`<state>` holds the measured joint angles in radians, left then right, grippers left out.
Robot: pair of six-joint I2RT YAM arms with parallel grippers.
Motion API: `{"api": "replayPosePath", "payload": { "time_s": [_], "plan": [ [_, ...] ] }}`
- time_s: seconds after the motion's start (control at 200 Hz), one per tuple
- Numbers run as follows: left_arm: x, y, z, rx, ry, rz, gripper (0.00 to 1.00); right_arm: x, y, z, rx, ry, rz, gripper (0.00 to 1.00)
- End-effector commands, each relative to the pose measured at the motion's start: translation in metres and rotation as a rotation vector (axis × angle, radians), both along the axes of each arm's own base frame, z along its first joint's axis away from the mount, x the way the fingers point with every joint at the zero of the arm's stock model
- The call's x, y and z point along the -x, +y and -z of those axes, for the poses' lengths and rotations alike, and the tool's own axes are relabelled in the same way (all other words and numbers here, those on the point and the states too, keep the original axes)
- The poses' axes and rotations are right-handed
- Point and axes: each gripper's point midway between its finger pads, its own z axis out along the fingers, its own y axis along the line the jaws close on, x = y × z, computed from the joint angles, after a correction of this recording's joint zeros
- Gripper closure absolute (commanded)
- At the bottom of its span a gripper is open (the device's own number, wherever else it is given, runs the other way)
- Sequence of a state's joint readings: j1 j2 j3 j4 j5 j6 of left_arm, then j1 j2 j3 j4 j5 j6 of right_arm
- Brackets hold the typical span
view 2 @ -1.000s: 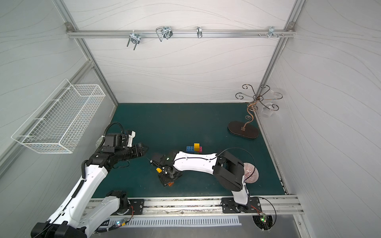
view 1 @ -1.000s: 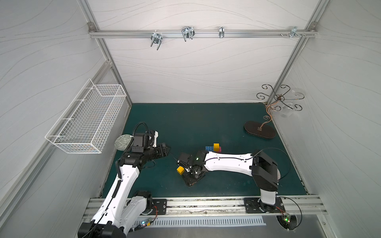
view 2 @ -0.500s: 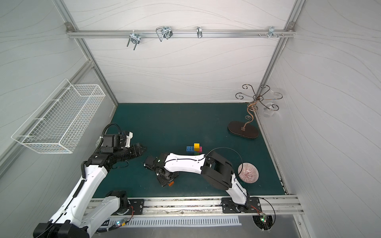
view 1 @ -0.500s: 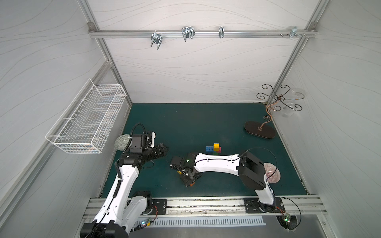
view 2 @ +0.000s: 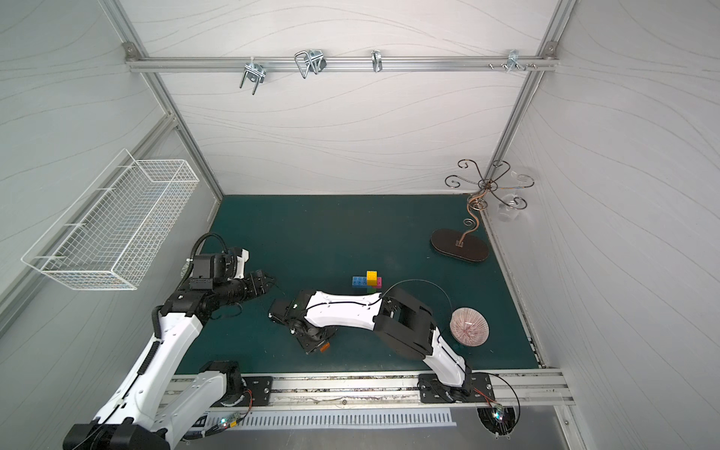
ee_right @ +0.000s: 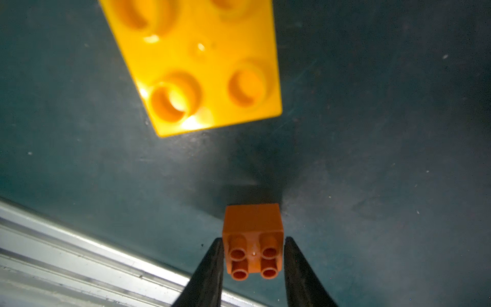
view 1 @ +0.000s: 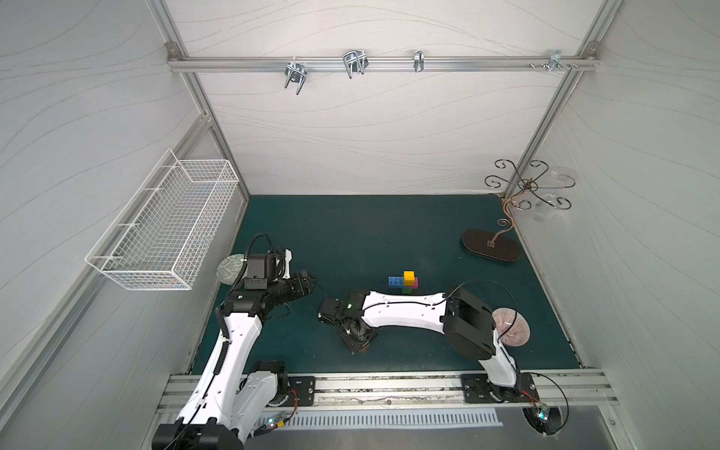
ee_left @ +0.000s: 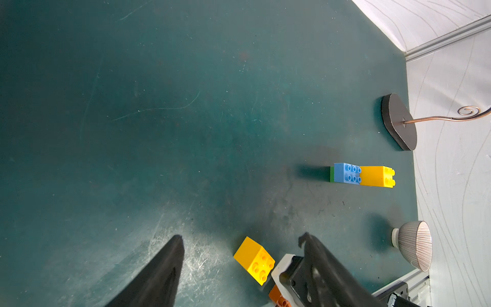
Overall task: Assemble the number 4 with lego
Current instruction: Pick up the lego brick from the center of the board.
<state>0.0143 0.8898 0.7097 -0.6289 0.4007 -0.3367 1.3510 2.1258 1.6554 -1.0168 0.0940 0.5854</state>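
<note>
While the desk (view 1: 350,233) carries the part-built number 4 (view 1: 404,281) beyond your right arm (view 1: 405,311) and your left gripper (view 1: 307,283) hangs open, your right gripper (ee_right: 253,239) straddles the orange brick (ee_right: 252,220), studs toward the wrist; whether it pinches yet cannot be told.

Left pincer (ee_left: 242,236) wide apart and level; right pincer (ee_right: 253,239) low, aimed steeply downward.

A wire basket (view 1: 167,230) hangs on the wall. On the green mat (view 1: 350,233) stand a metal stand (view 1: 491,247), a striped bowl (view 1: 510,325) and a grey bowl (view 1: 230,268).
</note>
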Motion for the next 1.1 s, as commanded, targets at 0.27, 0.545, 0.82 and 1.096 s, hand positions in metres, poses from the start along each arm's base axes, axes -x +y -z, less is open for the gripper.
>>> {"api": "replayPosePath", "payload": {
  "time_s": [0.27,0.545,0.82,1.096],
  "plan": [
    [-0.005,0.002,-0.010,0.003,-0.042,-0.012,0.27,0.004,-0.006,0.000,0.049,0.000,-0.018,0.67],
    [-0.007,-0.003,-0.011,0.021,-0.051,0.014,0.27,-0.008,-0.025,-0.036,-0.013,-0.042,0.077,0.72],
    [-0.008,-0.027,-0.022,0.020,-0.108,0.136,0.26,-0.031,-0.060,-0.085,-0.096,0.000,0.258,0.73],
    [-0.014,-0.064,-0.038,-0.024,-0.170,0.317,0.26,-0.096,-0.098,-0.130,-0.103,-0.032,0.422,0.74]
  ]
}}
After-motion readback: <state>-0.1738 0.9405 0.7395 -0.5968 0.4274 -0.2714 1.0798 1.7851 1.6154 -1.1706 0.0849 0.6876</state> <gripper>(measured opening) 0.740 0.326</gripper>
